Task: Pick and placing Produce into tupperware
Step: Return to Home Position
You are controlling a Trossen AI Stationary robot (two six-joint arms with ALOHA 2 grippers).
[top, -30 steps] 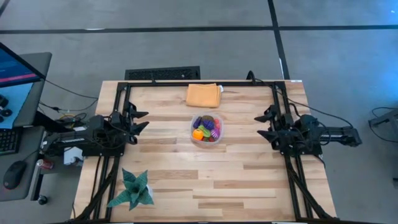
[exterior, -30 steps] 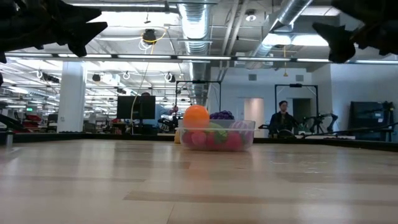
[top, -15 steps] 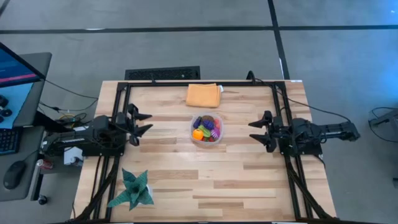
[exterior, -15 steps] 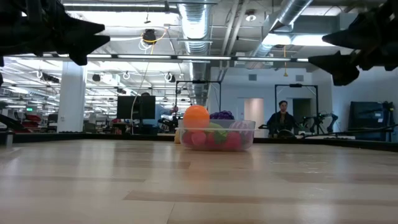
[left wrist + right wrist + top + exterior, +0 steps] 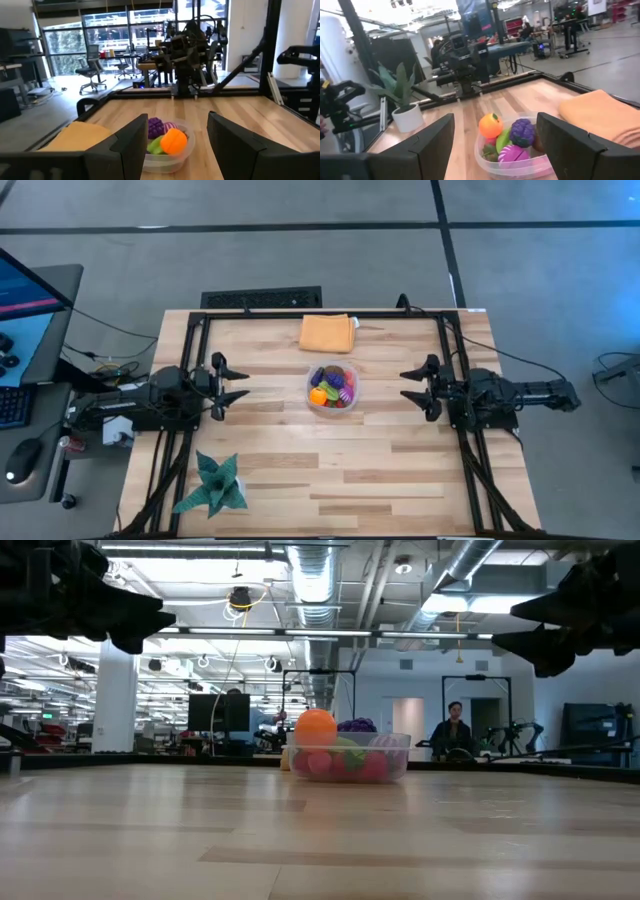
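High view, left gripper (image 5: 231, 378): jaws? (A)

Spread, nothing between them. Right gripper (image 5: 409, 385) is the same, released and empty. The wrist views agree: dark fingers (image 5: 131, 144) wide apart with only the tub showing past them. (B)

Tub location? (A)

The tub (image 5: 311, 377) sits in the gap between the two grippers, straight ahead of both sets of jaws and well apart from each. All the produce (image 5: 338, 383) I can find is inside it. None lies loose on the table (image 5: 300, 460). (B)

Risks? (A)

The main one is the orange (image 5: 316, 727). It is heaped on top, on the left gripper's side, and pokes above the rim in the low view. My guess is that a bump to the tub would roll it out. The tub looks light, so a low fingertip sweeping across that gap could shove it. (B)

Anything further out? (A)

The cloth (image 5: 328, 333) lies beyond the tub, off the line between the jaws, so it's harmless. The plant (image 5: 213, 485) stands to the left gripper's right, slightly behind its tips. A wide swing of that arm on the way home might clip it. The right gripper has nothing near it. (B)
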